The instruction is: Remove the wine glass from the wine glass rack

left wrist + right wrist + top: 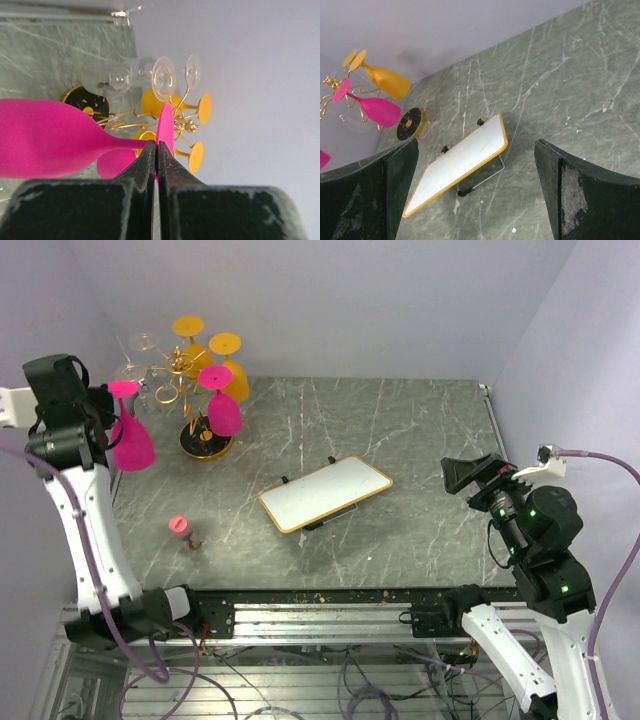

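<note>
Left gripper [156, 146] clamped on matte pink wine glass [47, 137] stem, just beside thin gold wire tree rack [184, 125] | right gripper [476, 150] wide, empty | we'd pull away level, avoiding clear glasses [164, 78].

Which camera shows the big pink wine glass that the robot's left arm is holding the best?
The left wrist view: the pink wine glass looks big there, its stem pinched by the left gripper. The top external view shows the whole glass, but smaller. The right wrist view catches only a pink sliver, probably this glass, at its left edge.
</note>
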{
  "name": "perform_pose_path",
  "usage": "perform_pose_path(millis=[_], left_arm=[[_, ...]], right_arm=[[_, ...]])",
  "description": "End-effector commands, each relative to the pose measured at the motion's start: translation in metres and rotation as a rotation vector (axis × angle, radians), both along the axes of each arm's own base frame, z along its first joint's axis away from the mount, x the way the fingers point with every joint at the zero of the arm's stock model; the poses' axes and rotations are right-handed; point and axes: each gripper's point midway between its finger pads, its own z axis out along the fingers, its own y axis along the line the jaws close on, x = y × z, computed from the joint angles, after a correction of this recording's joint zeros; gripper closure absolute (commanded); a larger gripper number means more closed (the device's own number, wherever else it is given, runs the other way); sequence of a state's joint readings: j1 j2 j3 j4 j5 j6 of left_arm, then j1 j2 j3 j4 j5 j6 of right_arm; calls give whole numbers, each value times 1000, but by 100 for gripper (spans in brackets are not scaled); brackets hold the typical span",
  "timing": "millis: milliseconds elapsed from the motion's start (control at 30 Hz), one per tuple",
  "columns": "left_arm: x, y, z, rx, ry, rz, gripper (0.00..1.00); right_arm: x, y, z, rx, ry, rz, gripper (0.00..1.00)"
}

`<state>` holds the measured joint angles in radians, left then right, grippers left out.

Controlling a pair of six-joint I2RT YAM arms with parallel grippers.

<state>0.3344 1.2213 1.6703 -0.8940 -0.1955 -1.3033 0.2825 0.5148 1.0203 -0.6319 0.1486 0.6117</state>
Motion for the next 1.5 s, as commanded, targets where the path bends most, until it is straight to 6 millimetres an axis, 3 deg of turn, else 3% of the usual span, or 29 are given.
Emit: perform_pose_path(millis=[0,67,133,267,367,467,633,767,933,1100,1267,1367,1467], left_arm=[[-59,16,39,91,-59,173,93],[-59,3,71,207,-119,55,93],[-49,-24,107,314,-236,-130,93],[-35,-110,168,468,-567,-608,93],[-49,-167,202,428,-878,-921,93],[-74,-200,218,356,-1092,-1145,93],[-82,-248,202,244,-1128,-1373,93],[-91,-288,181,56,-1170,-1506,93],[-113,-317,167,-132,-1263,-1621,93],[-121,-332,152,-231,-1274,-1662,93],[-123,-341,143,-277,-1264,-1674,93],[-127,-345,139,-293,-1276,-1694,93],[-126,-344,137,-319,-1284,-1691,93]], right_arm=[[5,13,5,29,-22,58,1],[9,22,0,45,-13,97,1],[14,33,-5,60,-1,146,2],[21,65,-9,78,-1,313,2],[25,88,-5,93,-31,444,2],[24,114,10,106,-118,609,2],[29,152,32,204,-217,859,2],[36,172,54,298,-308,1020,1],[49,180,73,439,-389,1097,0],[22,172,108,624,-596,1234,3],[8,171,121,786,-624,1336,20],[-1,171,131,815,-623,1366,47],[-13,162,146,876,-669,1338,60]])
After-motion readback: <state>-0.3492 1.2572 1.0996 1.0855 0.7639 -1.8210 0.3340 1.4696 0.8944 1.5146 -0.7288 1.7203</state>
